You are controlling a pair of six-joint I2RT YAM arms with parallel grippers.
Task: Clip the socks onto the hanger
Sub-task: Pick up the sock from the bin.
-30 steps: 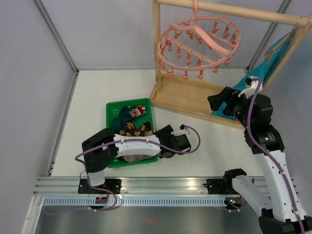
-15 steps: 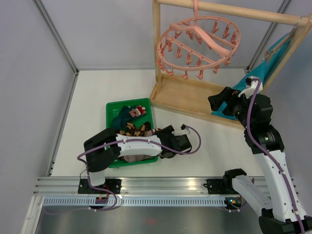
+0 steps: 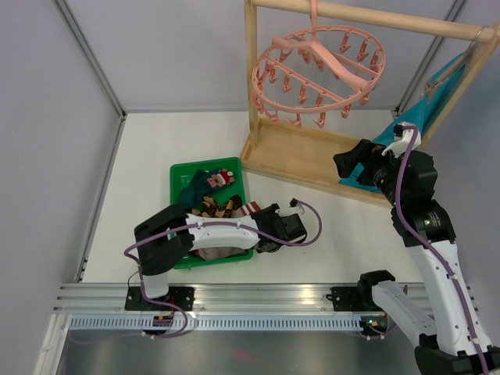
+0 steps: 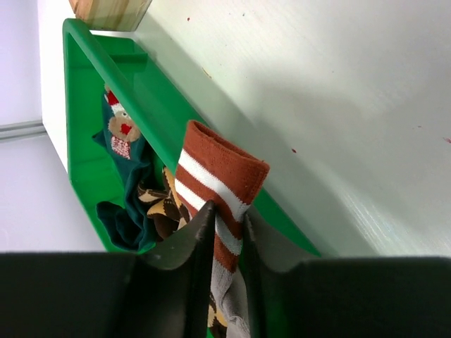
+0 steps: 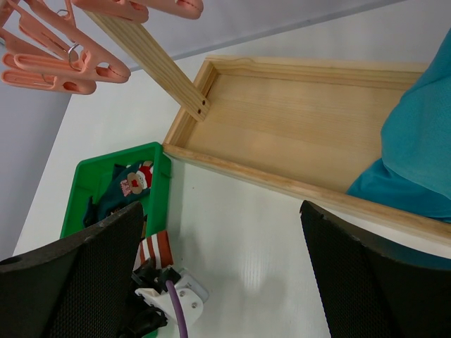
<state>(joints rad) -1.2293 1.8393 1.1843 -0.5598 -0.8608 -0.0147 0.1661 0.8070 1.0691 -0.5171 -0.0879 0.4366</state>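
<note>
Left gripper (image 4: 227, 213) is pinched onto the striped sock (image 4: 222, 172) by its cuff, which stands upright at the green bin (image 4: 151, 105) rim. Hanger (image 3: 316, 47) hangs way up far-right, closer to the right gripper (image 3: 355, 160), which is wide open, empty.

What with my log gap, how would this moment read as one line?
left end effector: grips striped sock at green bin rim; right end effector: open, empty; hanger: no socks

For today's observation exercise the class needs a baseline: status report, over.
Left pincer shut on striped sock at green bin rim. Right pincer open. Hanger bare, nothing blocking.
</note>
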